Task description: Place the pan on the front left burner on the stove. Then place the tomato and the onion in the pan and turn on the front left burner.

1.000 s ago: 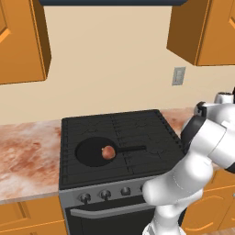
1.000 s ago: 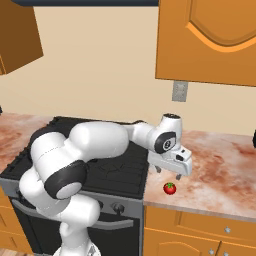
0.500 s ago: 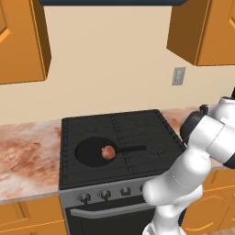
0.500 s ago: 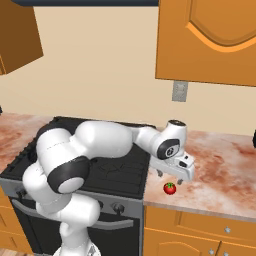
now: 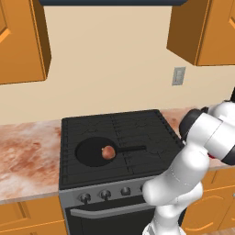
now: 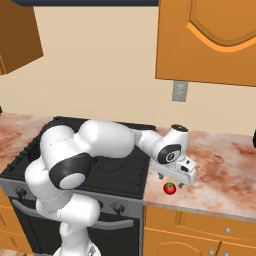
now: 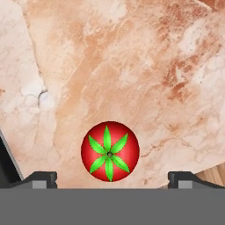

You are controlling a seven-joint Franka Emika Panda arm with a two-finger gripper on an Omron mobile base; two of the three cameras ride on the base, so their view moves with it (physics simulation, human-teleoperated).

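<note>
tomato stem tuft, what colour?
Green, a star of leaves on the bright red tomato. Clearest in the hand view.

Left and right base views: behind, looking down, sharing the stove [image 5: 114, 142]. Hand view: close, straight down on countertop [image 7: 132, 66] and tomato [image 7: 110, 151].

A mottled pink-and-tan marble countertop [image 5: 27, 156] runs along a cream wall [image 5: 110, 59]. Orange wooden upper cabinets [image 6: 210, 40] hang above it, one with an arched door panel. A grey wall outlet [image 6: 180, 91] sits under that cabinet. Orange lower cabinets [image 6: 200, 232] with small round knobs stand below the countertop
</note>
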